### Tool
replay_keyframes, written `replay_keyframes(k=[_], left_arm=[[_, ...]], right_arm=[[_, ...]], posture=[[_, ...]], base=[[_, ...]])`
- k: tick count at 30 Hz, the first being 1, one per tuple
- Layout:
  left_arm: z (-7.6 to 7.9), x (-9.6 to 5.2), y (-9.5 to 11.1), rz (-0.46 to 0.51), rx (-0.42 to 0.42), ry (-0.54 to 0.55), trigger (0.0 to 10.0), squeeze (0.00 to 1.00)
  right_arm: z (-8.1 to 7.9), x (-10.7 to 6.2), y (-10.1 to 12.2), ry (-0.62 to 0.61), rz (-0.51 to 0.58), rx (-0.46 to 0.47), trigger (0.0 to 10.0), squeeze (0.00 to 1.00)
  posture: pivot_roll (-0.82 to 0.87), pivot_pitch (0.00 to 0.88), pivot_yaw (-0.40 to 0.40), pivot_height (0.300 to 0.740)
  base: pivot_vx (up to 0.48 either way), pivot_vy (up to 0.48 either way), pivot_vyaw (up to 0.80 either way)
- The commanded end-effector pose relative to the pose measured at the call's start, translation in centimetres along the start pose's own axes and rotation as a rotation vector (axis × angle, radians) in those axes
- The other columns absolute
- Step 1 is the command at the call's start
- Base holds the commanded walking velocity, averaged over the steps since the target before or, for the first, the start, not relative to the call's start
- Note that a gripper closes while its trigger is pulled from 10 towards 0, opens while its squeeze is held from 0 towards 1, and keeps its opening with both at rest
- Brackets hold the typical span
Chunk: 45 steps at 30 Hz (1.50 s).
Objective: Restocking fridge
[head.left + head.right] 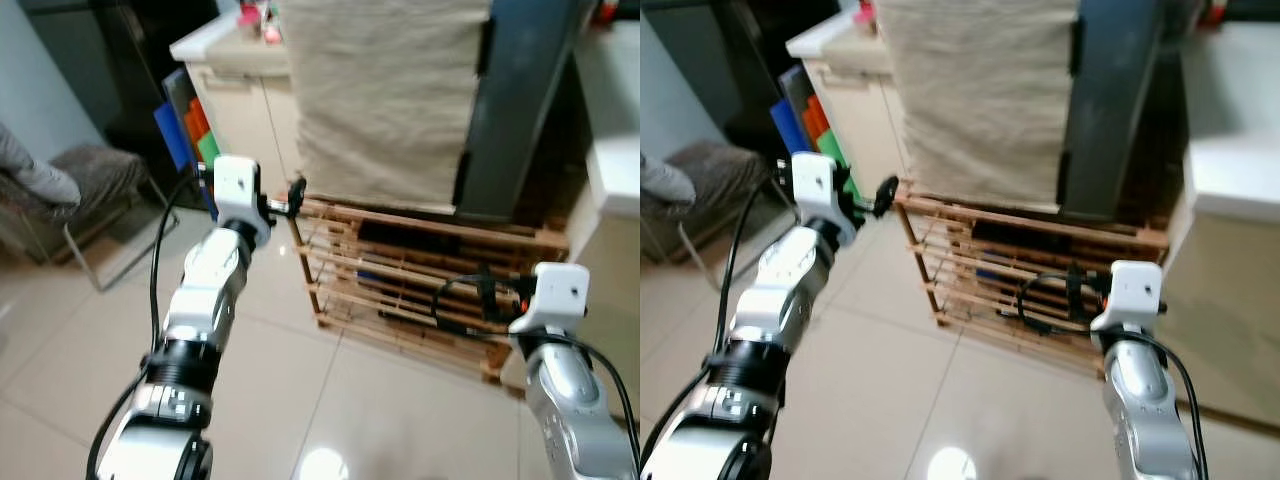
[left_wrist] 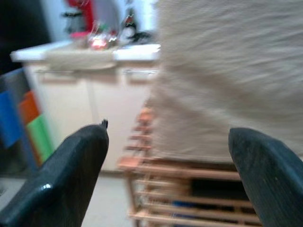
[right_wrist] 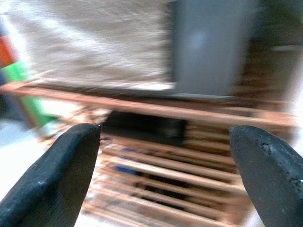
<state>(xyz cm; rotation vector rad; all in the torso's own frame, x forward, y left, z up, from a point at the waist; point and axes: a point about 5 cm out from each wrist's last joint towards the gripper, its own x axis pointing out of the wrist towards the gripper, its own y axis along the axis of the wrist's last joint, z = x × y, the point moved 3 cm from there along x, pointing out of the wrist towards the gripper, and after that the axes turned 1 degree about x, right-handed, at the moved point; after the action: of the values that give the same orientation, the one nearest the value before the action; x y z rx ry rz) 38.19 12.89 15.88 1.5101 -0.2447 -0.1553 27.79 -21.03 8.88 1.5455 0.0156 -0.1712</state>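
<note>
A low wooden slatted rack (image 1: 400,270) stands on the tiled floor ahead, with dark items inside that are too blurred to name. On top of it rest a tall block draped in beige cloth (image 1: 385,100) and a dark grey upright panel (image 1: 520,100). My left gripper (image 1: 295,195) is raised at the rack's near left corner, open and empty, as the left wrist view (image 2: 168,130) confirms. My right gripper (image 1: 485,295) is held in front of the rack's right part, open with nothing between its fingers (image 3: 75,161).
A white counter with cabinets (image 1: 240,90) stands at the back left, with blue, orange and green boards (image 1: 190,130) leaning beside it. A chair with a grey cushion (image 1: 80,190) is at the far left. Another white counter (image 1: 615,130) lies on the right.
</note>
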Motion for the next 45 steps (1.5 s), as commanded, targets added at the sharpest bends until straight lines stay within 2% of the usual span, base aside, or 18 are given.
replay_keyframes(k=[1, 7, 13, 21, 25, 28, 30, 32, 37, 39, 45], left_arm=[[-0.4, -0.1, -0.1, -0.007, -0.004, 0.010, 10.0, 0.00], [-0.3, -0.1, -0.5, -0.022, 0.001, 0.007, 10.0, 0.00], [-0.7, -0.3, -1.3, -0.054, -0.028, 0.031, 10.0, 0.00], [-1.0, -0.5, -1.6, -0.068, -0.032, 0.041, 10.0, 0.00], [-1.6, -0.5, -2.2, -0.099, -0.069, 0.069, 10.0, 0.00], [-1.7, -0.5, -2.3, -0.102, -0.067, 0.071, 10.0, 0.00], [-1.6, -0.4, -2.3, -0.098, -0.038, 0.071, 10.0, 0.00], [-1.1, -0.3, -2.1, -0.091, 0.016, 0.058, 10.0, 0.00], [-0.6, -0.2, -1.7, -0.062, 0.014, 0.043, 10.0, 0.00], [-0.6, -0.2, -1.6, -0.052, -0.007, 0.035, 10.0, 0.00], [-0.6, 0.1, -1.5, -0.052, 0.001, 0.027, 10.0, 0.00]], right_arm=[[-0.1, 0.0, 0.5, 0.007, 0.024, -0.007, 10.0, 0.00], [0.0, -0.1, 0.5, 0.003, 0.031, -0.005, 10.0, 0.00], [0.3, -0.3, 0.4, -0.007, 0.022, -0.008, 10.0, 0.00], [0.9, -0.4, 0.2, -0.026, 0.019, -0.015, 10.0, 0.00], [1.4, -0.6, 0.2, -0.047, 0.018, -0.016, 10.0, 0.00], [1.4, -0.6, 0.2, -0.049, 0.019, -0.018, 10.0, 0.00], [1.4, -0.6, 0.4, -0.053, 0.034, -0.015, 10.0, 0.00], [1.1, -0.6, 0.8, -0.033, 0.050, -0.035, 10.0, 0.00], [0.0, -0.5, 1.3, 0.015, 0.072, -0.059, 10.0, 0.00], [-0.6, -0.5, 1.4, 0.033, 0.079, -0.056, 10.0, 0.00], [-1.7, -0.5, 1.6, 0.077, 0.092, -0.056, 10.0, 0.00]], posture=[[-0.21, 0.000, 0.147, 0.740], [-0.21, 0.000, 0.148, 0.740], [-0.21, 0.000, 0.145, 0.740], [-0.22, 0.000, 0.144, 0.740], [-0.22, 0.000, 0.145, 0.740], [-0.22, 0.000, 0.147, 0.740], [-0.23, 0.000, 0.147, 0.740], [-0.23, 0.000, 0.146, 0.740], [-0.23, 0.000, 0.146, 0.740], [-0.23, 0.000, 0.146, 0.740], [-0.22, 0.000, 0.149, 0.740]], base=[[0.435, 0.000, 0.00], [0.434, 0.000, 0.00], [0.089, 0.452, 0.00], [0.000, 0.474, -0.74], [0.000, 0.473, -0.75], [0.000, 0.480, -0.75], [0.000, 0.480, 0.00], [0.000, 0.240, 0.00], [0.000, 0.000, 0.00], [0.366, 0.000, 0.00], [0.432, 0.000, 0.00]])
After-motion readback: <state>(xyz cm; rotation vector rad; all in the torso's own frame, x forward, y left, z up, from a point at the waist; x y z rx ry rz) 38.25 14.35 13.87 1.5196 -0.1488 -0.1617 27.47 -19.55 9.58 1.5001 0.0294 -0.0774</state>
